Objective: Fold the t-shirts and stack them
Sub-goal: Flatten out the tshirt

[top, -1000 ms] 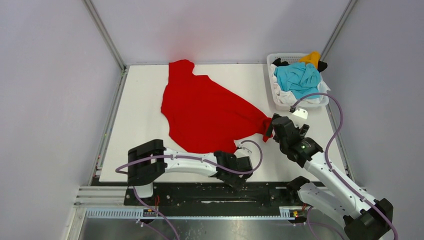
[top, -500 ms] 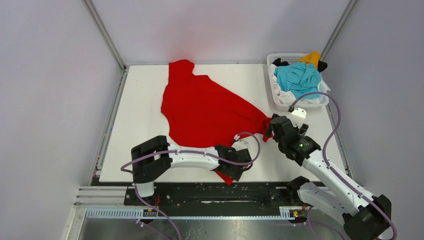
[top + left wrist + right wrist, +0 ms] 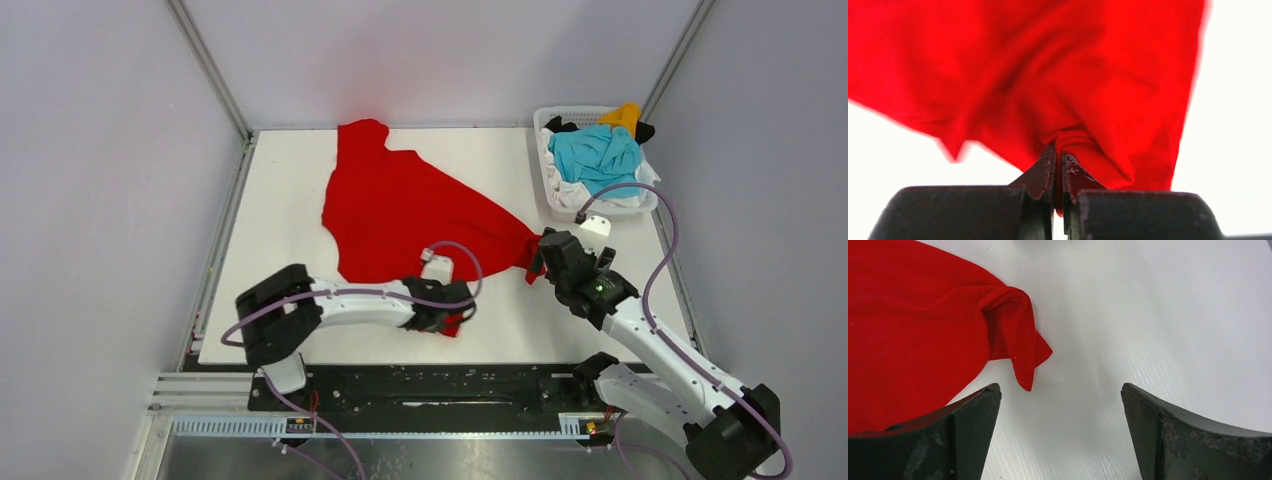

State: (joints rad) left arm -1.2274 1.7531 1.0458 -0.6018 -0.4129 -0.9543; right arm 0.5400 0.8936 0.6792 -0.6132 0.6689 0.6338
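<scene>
Left fingers (image 3: pixel 1052 165): clenched on a bunched fold of the red t-shirt (image 3: pixel 410 210). In the left wrist view the two tips are pressed almost together, and the cloth is pinched between them and gathered into creases just above the tips. From that pinch the fabric fans upward and to both sides.

Right fingers (image 3: pixel 543 260): released and spread wide, with nothing held. In the right wrist view only bare desk (image 3: pixel 280 200) is seen between them. A twisted, pointed corner of the red t-shirt lies just beside one finger; whether it is touched cannot be told.

In the top view the grasped point is seen at the shirt's near edge, with a small flap of red showing under the left fingers. The rest of the shirt is spread over the middle of the desk. One narrow end reaches the far edge, and the other corner is drawn out toward the right fingers.

The left arm (image 3: pixel 350 305) is stretched low along the near edge of the desk. The right arm (image 3: pixel 650 340) is angled in from the near right.

At the far right corner a white basket (image 3: pixel 545 150) is noted. A turquoise t-shirt (image 3: pixel 600 155) lies on top in it, with yellow-orange (image 3: pixel 627 115), black (image 3: pixel 560 125) and white (image 3: pixel 570 195) cloth around it.
</scene>
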